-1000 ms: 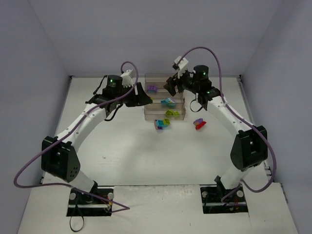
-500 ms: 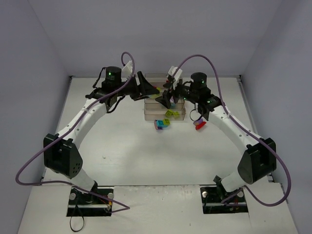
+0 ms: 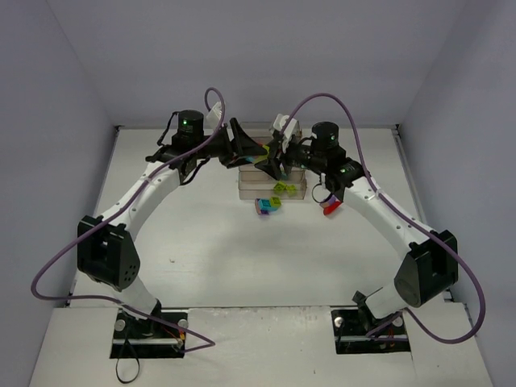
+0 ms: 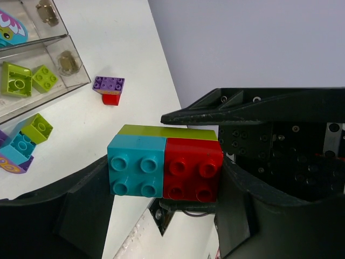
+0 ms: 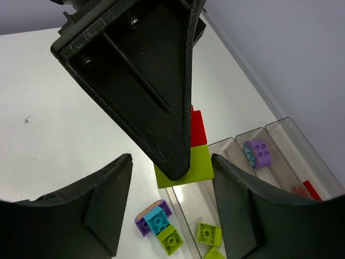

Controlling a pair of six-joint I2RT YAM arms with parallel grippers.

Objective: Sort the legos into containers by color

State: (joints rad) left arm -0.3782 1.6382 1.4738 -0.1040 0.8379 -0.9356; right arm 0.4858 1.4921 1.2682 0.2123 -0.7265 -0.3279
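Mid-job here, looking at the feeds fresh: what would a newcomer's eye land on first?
The left end effector clamps a block of cyan, red and lime bricks above the trays, with the right end effector straddling it. On the table right of the trays lies a purple-on-red pair; a mixed cluster sits just in front.

The white table (image 3: 242, 258) filled the floor of a small booth. Behind its far edge rose a plain back wall (image 3: 258, 56), pale lavender-grey. The left wall (image 3: 40, 161) and the right wall (image 3: 476, 121) closed in along the table's two sides in the same flat colour. Light lay even over the table, leaving only soft shadows on its top. A few small dark specks marked its surface towards the near edge.
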